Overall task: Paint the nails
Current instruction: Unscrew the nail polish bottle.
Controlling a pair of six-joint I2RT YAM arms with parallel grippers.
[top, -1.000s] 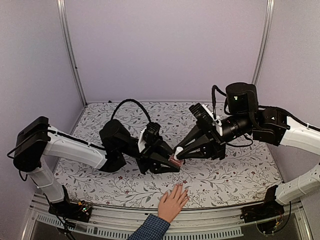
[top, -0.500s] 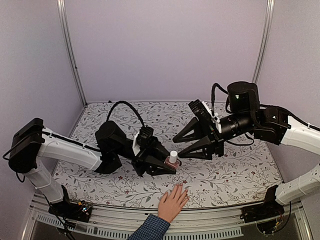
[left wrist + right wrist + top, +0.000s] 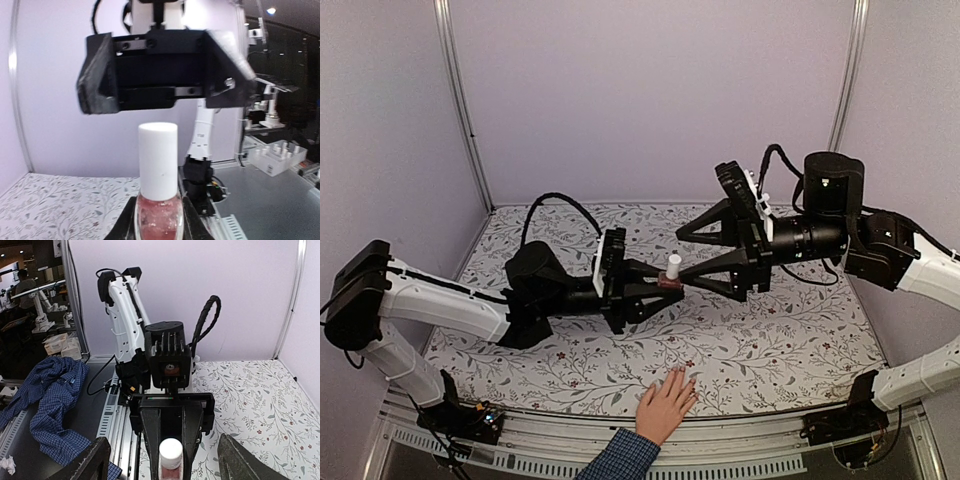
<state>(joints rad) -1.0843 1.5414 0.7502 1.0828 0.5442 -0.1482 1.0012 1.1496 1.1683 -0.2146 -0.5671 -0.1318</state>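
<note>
1. Pink polish bottle (image 3: 669,283), white-capped, sits clamped in your left end effector (image 3: 658,288), lifted off the tabletop (image 3: 790,350).
2. Your right end effector (image 3: 681,259) gapes wide, its fingers just short of the cap (image 3: 673,264).
3. The nails (image 3: 678,376) tip a hand (image 3: 665,405) lying flat at the tabletop's near edge, well apart from the bottle.

We see a small pink bottle (image 3: 670,275) with a white cap, upright in the air above the worktop (image 3: 790,355), whose cover is printed with leafy sprigs. Lilac walls (image 3: 650,100) stand behind, with metal posts (image 3: 460,110) at the corners. In the right wrist view, blue checked cloth (image 3: 52,405) lies in folds beyond the worktop's edge
</note>
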